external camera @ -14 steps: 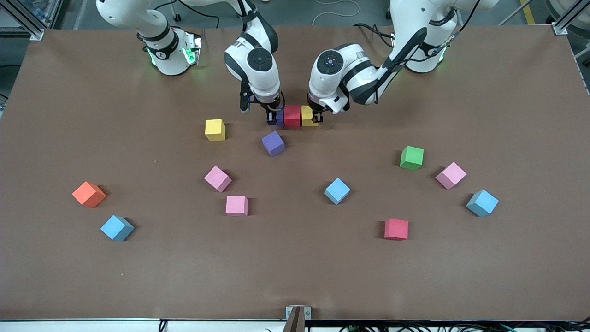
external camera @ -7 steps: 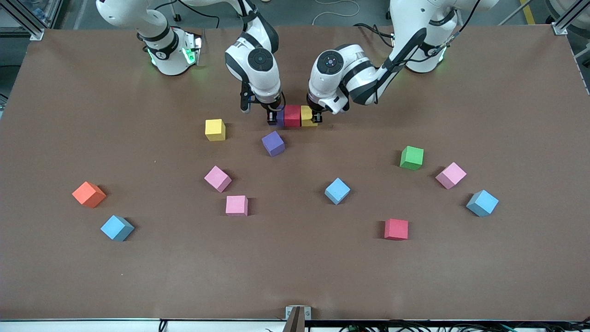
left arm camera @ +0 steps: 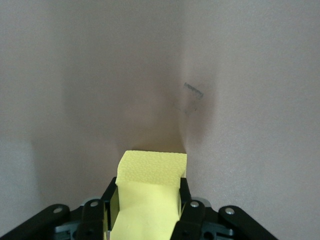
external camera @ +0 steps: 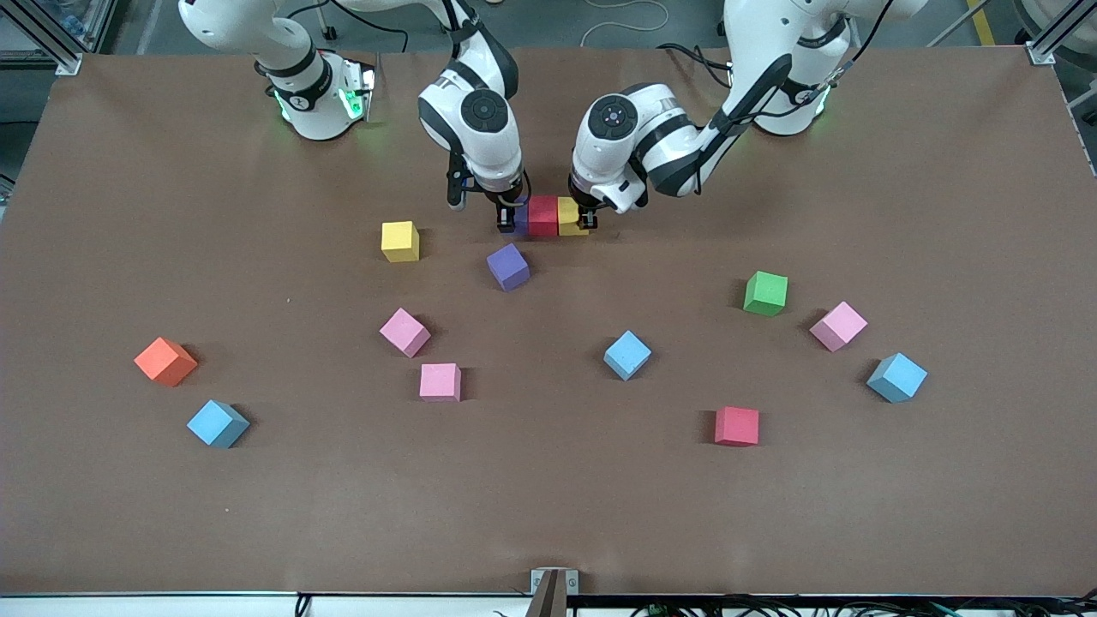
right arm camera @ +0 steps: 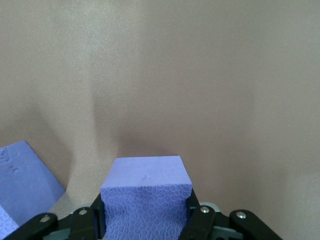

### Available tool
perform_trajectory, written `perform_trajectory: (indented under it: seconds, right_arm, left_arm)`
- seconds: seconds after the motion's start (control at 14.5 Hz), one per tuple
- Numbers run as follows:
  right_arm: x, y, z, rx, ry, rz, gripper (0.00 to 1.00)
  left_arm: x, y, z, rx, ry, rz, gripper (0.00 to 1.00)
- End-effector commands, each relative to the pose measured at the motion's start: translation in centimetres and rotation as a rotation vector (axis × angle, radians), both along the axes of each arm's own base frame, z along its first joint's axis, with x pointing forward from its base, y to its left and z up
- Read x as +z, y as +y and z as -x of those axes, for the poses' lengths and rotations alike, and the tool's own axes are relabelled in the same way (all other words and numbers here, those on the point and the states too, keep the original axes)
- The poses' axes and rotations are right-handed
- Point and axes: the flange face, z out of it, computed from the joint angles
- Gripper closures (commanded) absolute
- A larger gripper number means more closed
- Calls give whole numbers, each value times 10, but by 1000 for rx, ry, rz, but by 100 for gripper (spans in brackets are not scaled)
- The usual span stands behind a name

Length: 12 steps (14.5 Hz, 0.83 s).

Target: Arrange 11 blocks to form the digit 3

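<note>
The brown counter (external camera: 548,514) carries everything, and the two white arms reach in from its robot edge to meet near the middle of that edge. There the left tool (external camera: 585,224) is clenched on a yellow block (external camera: 567,211) and the right tool (external camera: 509,224) is clenched on a purple block (external camera: 520,218); a red block (external camera: 542,215) sits between them, touching both. The squeeze from both ends looks meant to close the gaps and square these three into the first short bar of the digit 3. In the left wrist view the yellow block (left arm camera: 150,195) fills the space between the fingers (left arm camera: 192,212), and in the right wrist view the purple block (right arm camera: 146,200) does the same, so each grip is firm and centred. The rest of the blocks lie loose and apart, nearer the front camera, probably awaiting their turn: a second purple block (external camera: 508,266) just beside the bar, a yellow block (external camera: 400,241), three pink blocks (external camera: 404,332) (external camera: 440,381) (external camera: 838,326), a green block (external camera: 765,293), a red block (external camera: 737,426) and three light blue blocks (external camera: 627,354) (external camera: 896,377) (external camera: 218,423). An orange cube (external camera: 165,361) sits toward the right arm's end. I judge the task to be at an early stage, one bar of three.
</note>
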Motion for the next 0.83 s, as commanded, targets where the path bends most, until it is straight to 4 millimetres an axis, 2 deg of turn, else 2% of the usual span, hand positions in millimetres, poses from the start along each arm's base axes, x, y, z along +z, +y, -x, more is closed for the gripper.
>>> perform_trajectory:
  seconds: [0.0, 0.07, 0.14, 0.21, 0.48, 0.76]
  right_arm:
    - [-7, 8, 3, -13, 2, -6, 47]
    - [-6, 9, 2, -10, 1, -7, 42]
    - [-6, 9, 2, -9, 1, -7, 23]
    - [-6, 9, 2, -10, 1, -7, 0]
    - [-6, 9, 1, -9, -1, -8, 0]
    - [-6, 9, 2, 14, -1, -8, 0]
  left_arm:
    - [-4, -7, 2, 14, 10, 17, 48]
    - [-4, -9, 6, 2, 10, 15, 34]
    - [-5, -10, 7, -5, 7, 12, 13]
    - [-4, -10, 7, -15, 0, 12, 0]
    - [5, -14, 3, -23, -21, 19, 0]
    - [43, -10, -3, -28, -98, 16, 0]
